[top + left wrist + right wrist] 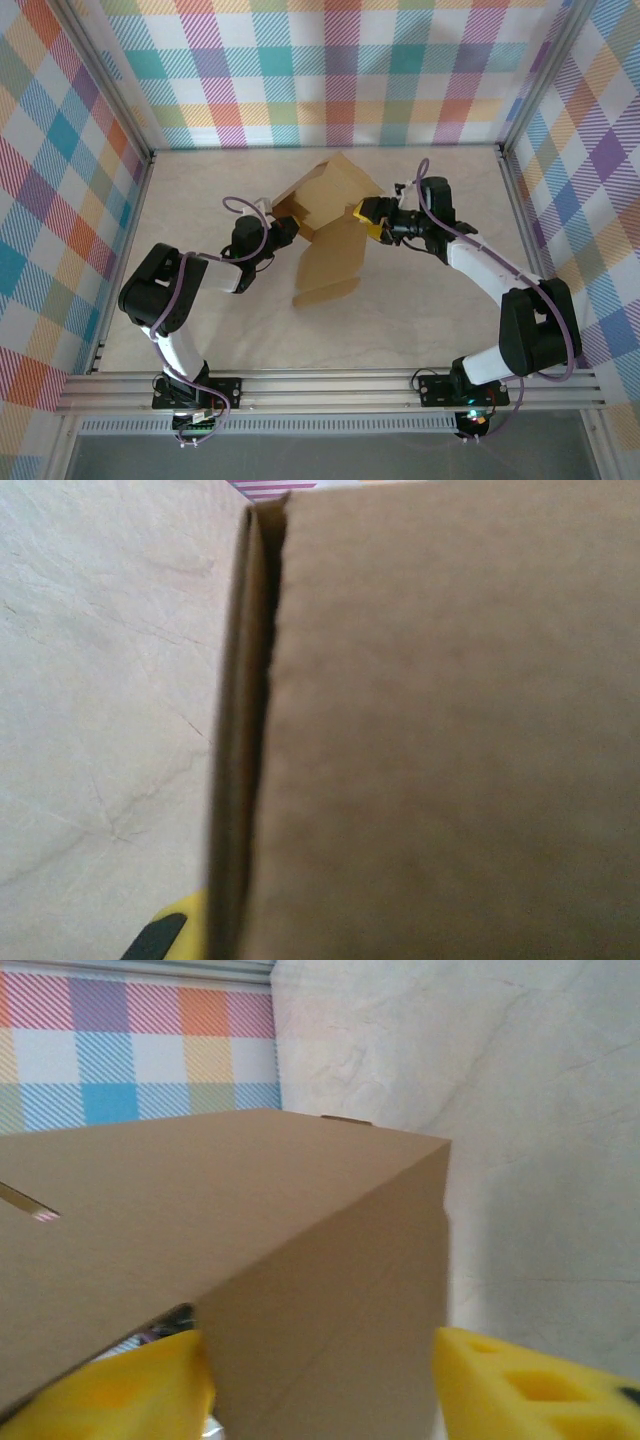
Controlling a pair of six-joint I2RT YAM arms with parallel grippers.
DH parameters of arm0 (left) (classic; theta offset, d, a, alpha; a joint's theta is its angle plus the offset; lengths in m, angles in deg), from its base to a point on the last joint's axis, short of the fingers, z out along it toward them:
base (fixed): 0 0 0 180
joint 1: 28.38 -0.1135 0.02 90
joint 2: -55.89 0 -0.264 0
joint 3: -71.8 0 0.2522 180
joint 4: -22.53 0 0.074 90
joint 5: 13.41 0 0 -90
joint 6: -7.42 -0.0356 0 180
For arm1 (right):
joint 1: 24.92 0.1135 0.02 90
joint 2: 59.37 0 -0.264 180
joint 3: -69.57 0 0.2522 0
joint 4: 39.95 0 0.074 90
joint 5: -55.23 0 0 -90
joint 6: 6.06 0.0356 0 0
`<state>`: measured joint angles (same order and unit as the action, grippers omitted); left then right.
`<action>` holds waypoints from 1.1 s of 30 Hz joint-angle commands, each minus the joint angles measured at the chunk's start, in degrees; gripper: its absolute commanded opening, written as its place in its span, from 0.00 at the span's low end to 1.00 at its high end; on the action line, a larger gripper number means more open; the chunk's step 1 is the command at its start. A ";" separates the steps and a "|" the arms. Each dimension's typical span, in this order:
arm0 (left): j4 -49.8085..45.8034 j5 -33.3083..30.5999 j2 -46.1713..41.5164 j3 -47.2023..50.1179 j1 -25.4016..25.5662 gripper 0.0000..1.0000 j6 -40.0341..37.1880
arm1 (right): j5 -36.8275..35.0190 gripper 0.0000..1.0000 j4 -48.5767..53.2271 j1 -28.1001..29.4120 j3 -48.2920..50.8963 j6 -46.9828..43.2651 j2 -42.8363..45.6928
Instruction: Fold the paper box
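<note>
The paper box (325, 205) is brown cardboard, partly folded and held tilted above the table's middle, with one long flap hanging toward the near side. My left gripper (283, 232) is shut on its left corner. In the left wrist view the cardboard (450, 730) is close up, and one yellow finger (178, 925) shows beside its doubled edge. My right gripper (368, 220) is at the box's right side. Its yellow fingers (130, 1385) stand wide apart, open, with a folded corner of the box (200, 1200) between them.
The pale table (200, 330) is enclosed by plaid walls (330, 70) on three sides, with aluminium posts at the corners. A metal rail (330, 385) runs along the near edge where both arm bases are bolted.
</note>
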<state>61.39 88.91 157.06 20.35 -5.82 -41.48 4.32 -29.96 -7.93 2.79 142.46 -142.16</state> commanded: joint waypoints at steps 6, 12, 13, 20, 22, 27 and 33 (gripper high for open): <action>-5.73 -4.37 -1.39 -0.80 -0.33 0.00 -2.42 | -19.57 0.81 22.42 -1.53 -9.68 -18.29 10.98; -8.83 -7.88 -2.68 -1.16 -0.33 0.00 -5.56 | -25.99 0.82 33.17 0.87 -23.06 -26.44 11.28; -9.24 -8.38 -2.85 -1.28 -0.33 0.00 -6.04 | -27.55 0.82 35.22 2.14 -26.41 -27.77 9.90; -12.15 -11.82 -4.22 -1.50 -0.16 0.00 -9.94 | -36.03 0.75 46.13 12.78 -50.60 -32.78 -5.20; -12.58 -12.52 -4.66 -1.34 -0.11 0.00 -10.64 | -37.45 0.72 50.15 15.07 -58.03 -32.94 -11.14; -13.03 -12.99 -5.35 -1.16 0.02 0.00 -10.12 | -38.79 0.56 56.85 18.01 -70.86 -32.82 -22.32; -11.59 -12.27 -5.41 -0.87 0.02 0.00 -7.87 | -39.09 0.47 62.07 18.77 -75.58 -31.66 -28.51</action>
<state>48.96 76.91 153.47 20.04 -5.82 -50.44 -33.66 26.69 10.65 -70.34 110.42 -170.39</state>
